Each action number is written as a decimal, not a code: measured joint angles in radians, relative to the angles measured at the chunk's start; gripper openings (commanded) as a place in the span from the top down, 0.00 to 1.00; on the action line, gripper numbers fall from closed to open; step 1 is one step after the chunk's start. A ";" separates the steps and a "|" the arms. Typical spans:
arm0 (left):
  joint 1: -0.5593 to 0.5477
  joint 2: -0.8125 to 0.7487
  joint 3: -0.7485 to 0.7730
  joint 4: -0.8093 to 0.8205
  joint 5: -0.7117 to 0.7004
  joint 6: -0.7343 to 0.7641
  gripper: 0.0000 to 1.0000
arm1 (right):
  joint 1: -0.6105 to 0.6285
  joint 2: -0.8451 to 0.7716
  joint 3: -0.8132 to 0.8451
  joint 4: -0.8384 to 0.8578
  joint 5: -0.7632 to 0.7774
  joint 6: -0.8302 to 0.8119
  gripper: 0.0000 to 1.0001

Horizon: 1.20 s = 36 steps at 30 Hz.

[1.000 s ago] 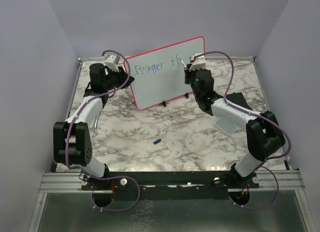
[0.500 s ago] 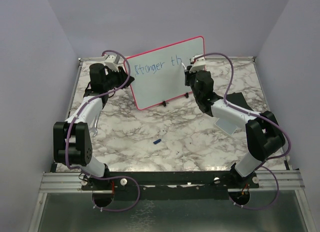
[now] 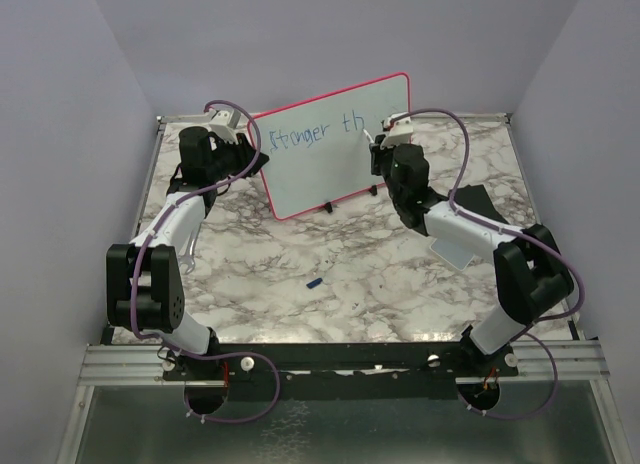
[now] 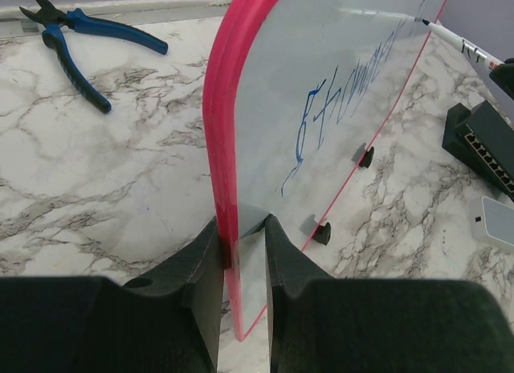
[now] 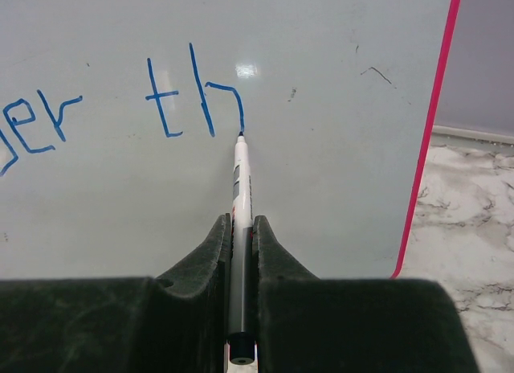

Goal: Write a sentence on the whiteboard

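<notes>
My left jaws are closed on the left edge of the whiteboard (image 3: 330,179), one on each face, pinching its pink-red frame (image 4: 218,148) high up near the corner. The board stands on its two small black feet (image 4: 321,232) toward the far side of the marbled surface (image 3: 330,254), between my two arms and leaning slightly back.

My right jaws are shut on a white marker (image 5: 240,180), its barrel running straight out between them. The tip touches the board at the foot of the last blue stroke. There is small print on the barrel, too small for me to read.

The sentence (image 3: 300,136) is thin blue handwriting in a single row along the upper part of the board. From above it reads roughly "Stronger th". From my right wrist I see "er" at the left and a clear "th", with the marker tip at the bottom of the h's arch.

Blue-handled pliers (image 4: 120,33) lie behind the board. A black block (image 4: 478,140) and a small grey pad (image 4: 498,220) sit to its right, and a small blue piece (image 3: 314,282) lies alone nearer my bases
</notes>
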 measured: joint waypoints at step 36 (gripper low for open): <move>-0.005 -0.003 0.026 -0.071 0.009 0.091 0.91 | -0.159 -0.142 -0.061 -0.045 -0.289 0.035 0.99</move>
